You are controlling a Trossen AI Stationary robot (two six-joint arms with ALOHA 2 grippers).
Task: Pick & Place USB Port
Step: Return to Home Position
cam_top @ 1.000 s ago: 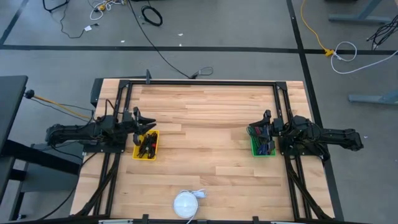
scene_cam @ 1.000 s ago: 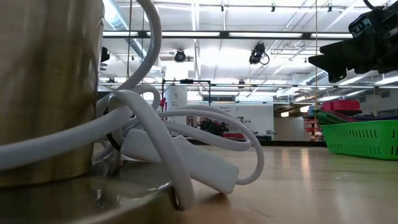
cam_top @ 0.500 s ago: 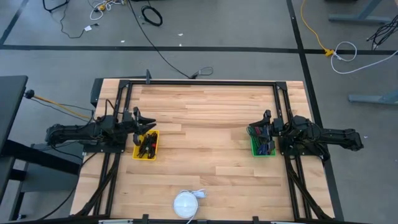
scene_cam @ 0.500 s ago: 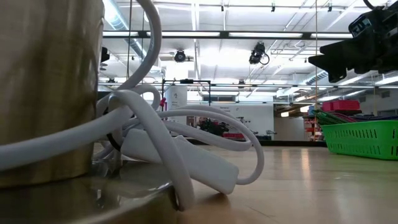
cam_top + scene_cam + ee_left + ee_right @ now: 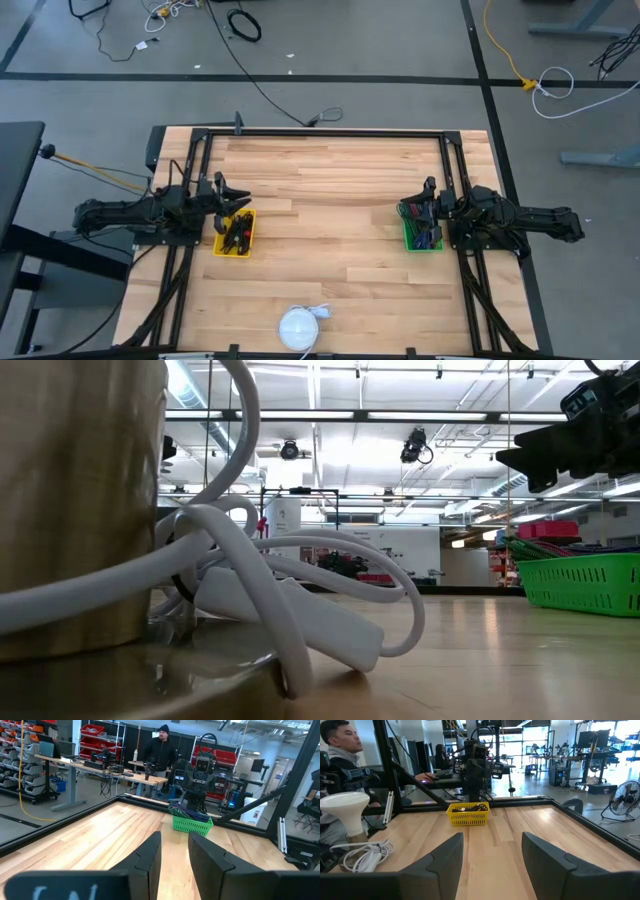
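Observation:
A yellow basket [image 5: 235,234] of dark small parts stands at the table's left, and shows far off in the right wrist view [image 5: 468,814]. A green basket [image 5: 421,230] of dark and coloured parts stands at the right, and shows in the left wrist view [image 5: 191,823] and the low view [image 5: 585,582]. My left gripper [image 5: 241,203] hovers at the yellow basket's far edge, its fingers [image 5: 150,857] a little apart and empty. My right gripper [image 5: 418,210] hovers over the green basket, its fingers [image 5: 445,860] half open and empty; it also shows in the low view [image 5: 560,445].
A white lamp [image 5: 298,326] stands at the table's near edge with a coiled white cord and plug block [image 5: 300,610] beside it. A black frame [image 5: 330,133] runs round the tabletop. People sit and stand beyond the table [image 5: 162,750] [image 5: 342,750].

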